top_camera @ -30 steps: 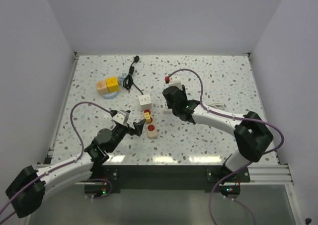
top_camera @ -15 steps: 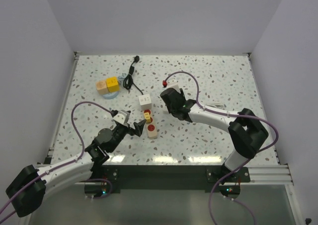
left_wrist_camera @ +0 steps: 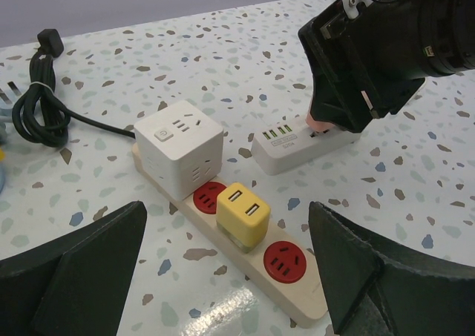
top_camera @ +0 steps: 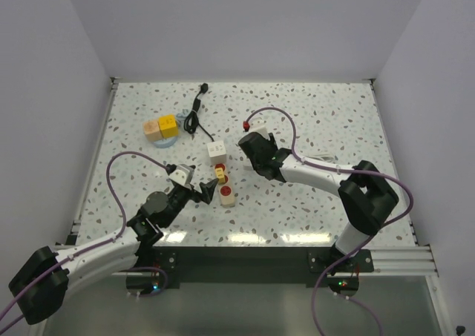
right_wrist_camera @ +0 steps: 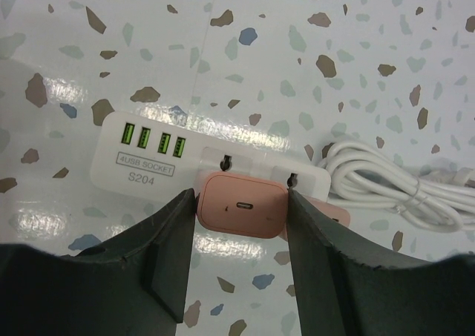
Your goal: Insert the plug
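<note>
My right gripper [right_wrist_camera: 239,211] is shut on a pink plug [right_wrist_camera: 241,202], with one finger against each of its sides. The plug hangs right over the sockets of a white USB socket strip [right_wrist_camera: 145,158] with green ports; whether its prongs are in is hidden. The left wrist view shows that same plug [left_wrist_camera: 319,121] under the right gripper [left_wrist_camera: 364,61], at the white strip [left_wrist_camera: 286,145]. In the top view the right gripper [top_camera: 252,145] covers both. My left gripper [left_wrist_camera: 226,273] stands open, nothing in it, just left of a wooden power strip [left_wrist_camera: 297,295].
The wooden power strip [top_camera: 225,193] carries a white cube adapter [left_wrist_camera: 179,147], a yellow adapter [left_wrist_camera: 241,213] and red sockets. The cube's black cable [top_camera: 194,112] coils toward the back. Yellow blocks [top_camera: 162,127] sit back left. A white cord [right_wrist_camera: 393,184] lies right of the white strip.
My right gripper has moved a little lower with the pink plug. The left arm has stayed still.
</note>
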